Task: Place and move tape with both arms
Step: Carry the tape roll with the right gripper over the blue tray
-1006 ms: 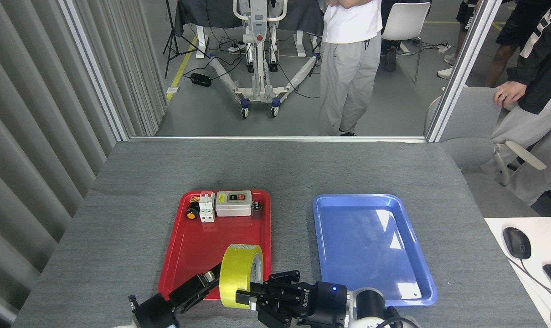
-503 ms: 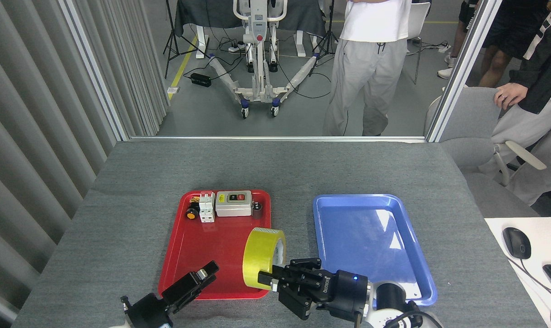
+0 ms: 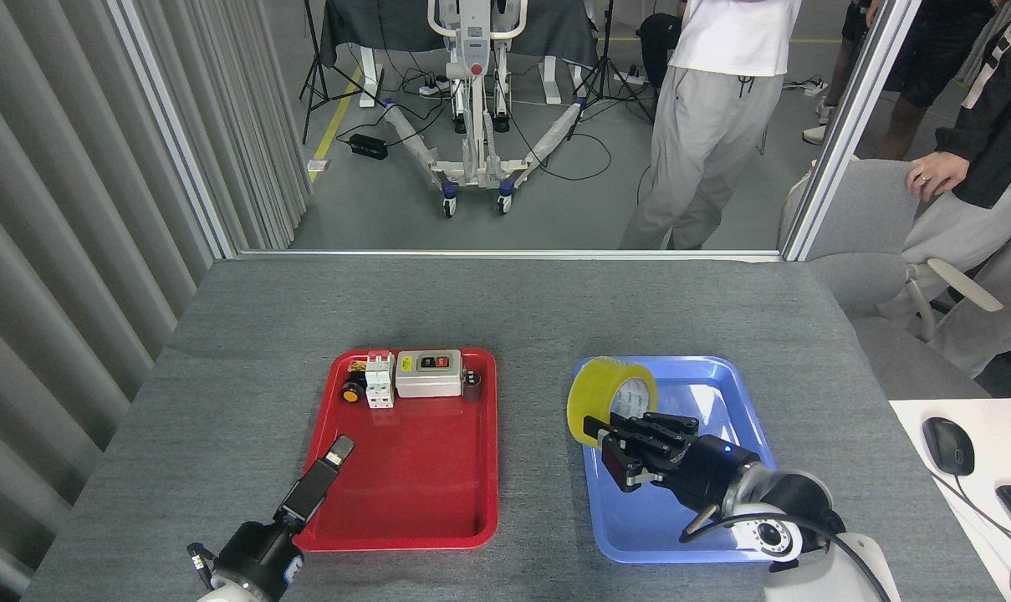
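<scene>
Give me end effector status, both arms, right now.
Left end effector: holding nothing, over the red tray; open or shut cannot be told.
Right end effector: shut on the tape, held over the blue tray.

Right gripper (image 3: 603,435) reaches far-left, fingers clamped on something; left gripper (image 3: 338,451) points far-right, state unclear.

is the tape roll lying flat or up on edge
On edge: the tape roll is held by the right gripper over the blue tray, its core hole facing sideways.
</scene>
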